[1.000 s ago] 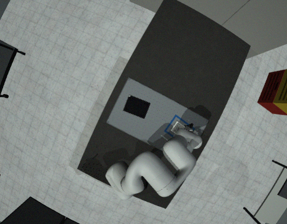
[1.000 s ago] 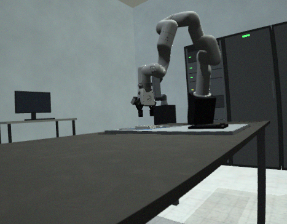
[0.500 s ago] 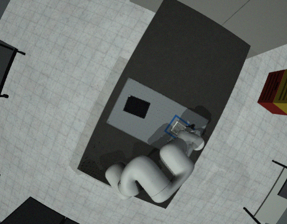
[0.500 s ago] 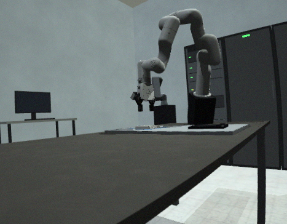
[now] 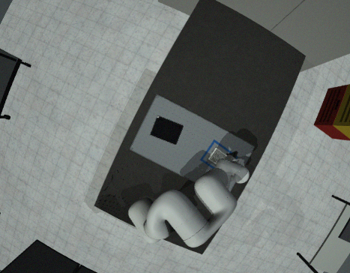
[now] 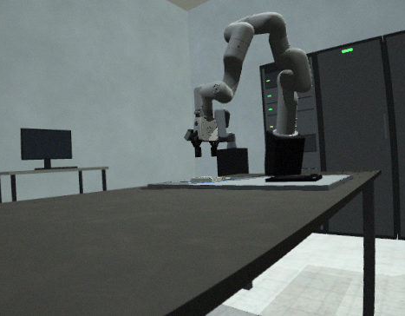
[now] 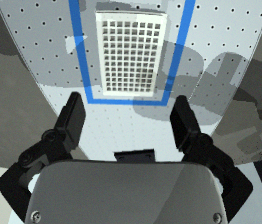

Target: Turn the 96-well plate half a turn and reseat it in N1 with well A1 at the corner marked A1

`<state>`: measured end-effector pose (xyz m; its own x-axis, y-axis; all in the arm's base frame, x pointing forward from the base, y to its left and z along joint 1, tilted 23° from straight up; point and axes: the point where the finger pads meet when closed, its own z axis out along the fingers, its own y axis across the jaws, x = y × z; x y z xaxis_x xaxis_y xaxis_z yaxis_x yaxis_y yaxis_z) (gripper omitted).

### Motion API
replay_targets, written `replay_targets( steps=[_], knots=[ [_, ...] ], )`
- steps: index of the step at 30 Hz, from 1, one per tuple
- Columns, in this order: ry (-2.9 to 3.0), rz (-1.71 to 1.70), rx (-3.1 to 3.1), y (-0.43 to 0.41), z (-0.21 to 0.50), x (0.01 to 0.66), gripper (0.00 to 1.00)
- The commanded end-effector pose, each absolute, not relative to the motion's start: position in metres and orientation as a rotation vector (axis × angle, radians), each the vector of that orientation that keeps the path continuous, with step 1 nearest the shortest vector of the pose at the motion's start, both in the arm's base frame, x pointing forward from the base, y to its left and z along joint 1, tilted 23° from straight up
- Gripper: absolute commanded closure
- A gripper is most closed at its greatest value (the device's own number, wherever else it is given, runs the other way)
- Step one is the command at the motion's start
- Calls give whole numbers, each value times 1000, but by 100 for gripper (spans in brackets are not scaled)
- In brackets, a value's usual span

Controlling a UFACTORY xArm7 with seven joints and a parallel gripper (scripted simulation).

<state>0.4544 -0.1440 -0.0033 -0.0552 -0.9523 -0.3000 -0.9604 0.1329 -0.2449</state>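
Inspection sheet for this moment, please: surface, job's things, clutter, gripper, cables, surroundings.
Surface: dark table carrying a light grey perforated deck.
Job's things: 96-well plate lies flat inside the blue taped outline B1; black nest N1 holds no plate. Cut corner too small to tell.
Clutter: nothing seen.
Gripper: gripper open, holding nothing, hanging above the plate.
Cables: nothing seen.
Surroundings: dark cabinets with green lights, monitor on a side table, red and yellow box on the tiled floor.
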Motion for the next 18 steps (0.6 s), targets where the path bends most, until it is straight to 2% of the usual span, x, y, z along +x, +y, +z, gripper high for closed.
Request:
replay_targets(
  steps=[1,18],
  knots=[
    [2034,23,-1841,-146,-2,455,0],
    [1518,-115,-2293,-146,-2,455,0]
  ],
)
